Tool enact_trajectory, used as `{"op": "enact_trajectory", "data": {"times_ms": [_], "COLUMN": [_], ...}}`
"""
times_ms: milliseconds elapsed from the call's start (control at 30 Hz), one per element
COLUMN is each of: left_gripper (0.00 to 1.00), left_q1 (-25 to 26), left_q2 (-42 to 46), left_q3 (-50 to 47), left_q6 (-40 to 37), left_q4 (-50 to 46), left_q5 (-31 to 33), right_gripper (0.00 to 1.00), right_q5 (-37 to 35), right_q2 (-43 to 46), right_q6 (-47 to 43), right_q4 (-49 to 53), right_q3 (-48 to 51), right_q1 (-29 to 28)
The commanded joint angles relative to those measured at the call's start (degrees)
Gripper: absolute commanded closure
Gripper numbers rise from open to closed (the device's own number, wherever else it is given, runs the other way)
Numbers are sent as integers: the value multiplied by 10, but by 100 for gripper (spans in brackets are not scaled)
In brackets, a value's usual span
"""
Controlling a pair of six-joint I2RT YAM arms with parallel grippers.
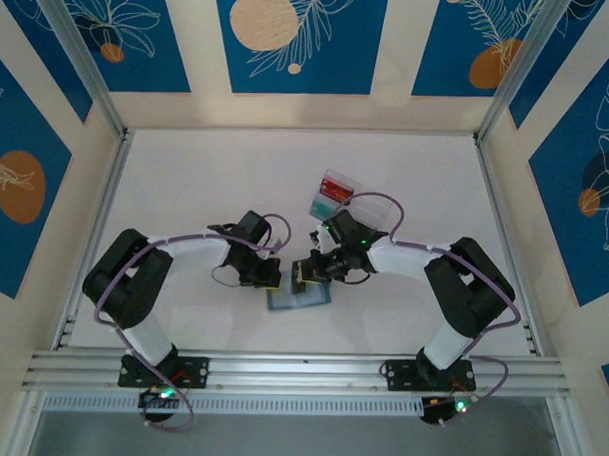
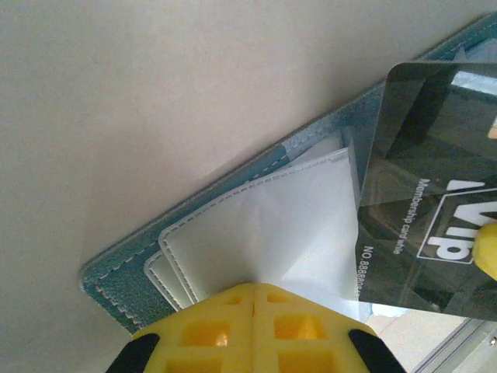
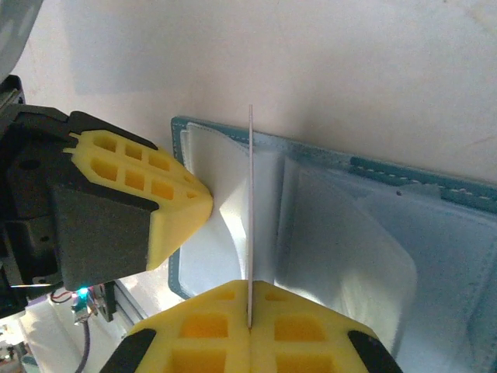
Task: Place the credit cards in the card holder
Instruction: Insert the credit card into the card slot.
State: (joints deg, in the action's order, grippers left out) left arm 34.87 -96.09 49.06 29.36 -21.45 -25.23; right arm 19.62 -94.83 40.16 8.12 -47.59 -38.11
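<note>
On the table (image 1: 186,184) the holder (image 1: 302,300) lies open between the arms. The left gripper (image 2: 255,289) is closed, pinching its white pocket (image 2: 264,225); the right gripper (image 3: 250,315) clamps the dark card (image 2: 431,194), on edge beside that pocket

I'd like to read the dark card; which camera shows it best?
Left wrist view: the dark card faces it, VIP lettering legible. Right wrist sees its thin edge in the right gripper; top view, too small.
</note>
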Motion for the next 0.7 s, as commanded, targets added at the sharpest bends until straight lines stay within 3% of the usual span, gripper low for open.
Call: {"op": "enact_trajectory", "data": {"times_ms": [0, 667], "left_gripper": [96, 96], "left_q1": [-6, -7], "left_q2": [-7, -8], "left_q3": [-12, -9], "left_q6": [-14, -17], "left_q4": [-34, -37], "left_q5": [28, 31], "right_gripper": [100, 100], "right_q5": [35, 63], "right_q2": [-9, -44], "right_q6": [14, 9], "right_q4": [-10, 22], "right_q3": [14, 37], "right_q1": [-1, -6]}}
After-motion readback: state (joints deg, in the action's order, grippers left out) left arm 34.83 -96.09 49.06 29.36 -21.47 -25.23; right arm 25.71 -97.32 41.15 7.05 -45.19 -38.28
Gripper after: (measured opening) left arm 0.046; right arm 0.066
